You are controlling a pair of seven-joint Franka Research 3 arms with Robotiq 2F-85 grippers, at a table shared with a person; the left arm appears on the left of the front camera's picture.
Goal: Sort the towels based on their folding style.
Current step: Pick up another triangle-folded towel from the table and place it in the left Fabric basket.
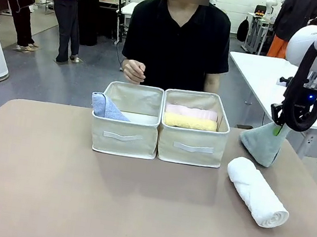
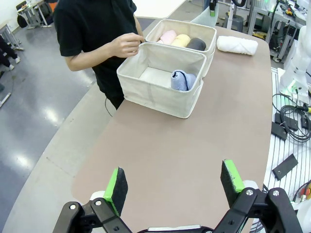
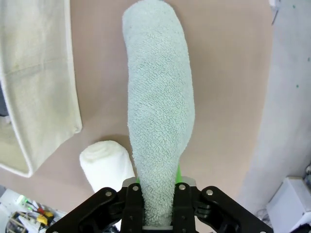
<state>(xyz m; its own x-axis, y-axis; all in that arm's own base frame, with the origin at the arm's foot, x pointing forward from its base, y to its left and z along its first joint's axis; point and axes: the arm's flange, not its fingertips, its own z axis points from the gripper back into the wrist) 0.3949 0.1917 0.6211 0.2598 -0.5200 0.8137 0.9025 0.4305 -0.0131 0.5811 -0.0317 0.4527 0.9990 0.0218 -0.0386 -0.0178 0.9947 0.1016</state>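
Grey-green towel (image 3: pixel 158 97), tip hidden, clamped by right end effector (image 3: pixel 158 194); left end effector (image 2: pixel 174 183) gaping.

The right gripper (image 3: pixel 157 191) was clamped on the narrow end of the grey-green cone-folded towel (image 3: pixel 158 97), which stretched away over the brown counter (image 3: pixel 223 97). A white rolled towel (image 3: pixel 106 165) lay just beside it, near a beige fabric bin (image 3: pixel 41 87). Grey floor (image 3: pixel 291 97) bordered the counter.

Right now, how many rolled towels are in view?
4. The pink towel, yellow towel and dark grey towel lie in the right bin; the white towel lies on the table. More may be hidden.
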